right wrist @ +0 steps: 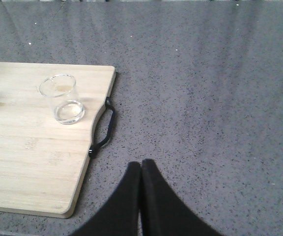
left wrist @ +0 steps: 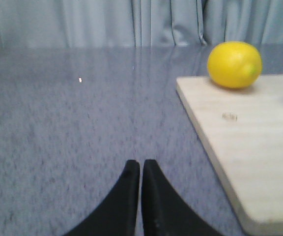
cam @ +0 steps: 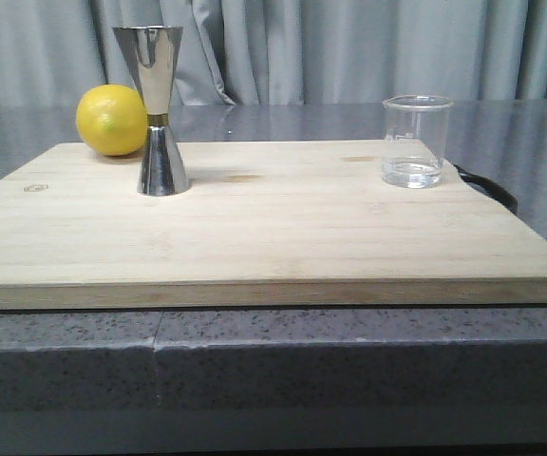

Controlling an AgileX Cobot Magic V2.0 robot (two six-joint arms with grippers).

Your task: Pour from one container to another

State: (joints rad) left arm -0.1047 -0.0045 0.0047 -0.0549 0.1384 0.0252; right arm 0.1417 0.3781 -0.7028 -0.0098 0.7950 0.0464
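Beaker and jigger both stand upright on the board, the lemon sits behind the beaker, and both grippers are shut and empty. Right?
One slip: the lemon sits behind the jigger, at the board's left end, not behind the beaker, which stands alone at the right end. The front view shows this. The rest holds: both vessels upright, left gripper and right gripper shut and empty.

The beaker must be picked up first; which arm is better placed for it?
Probably the right. The beaker stands at the board's right end, near the right gripper; the left gripper is beyond the opposite end.
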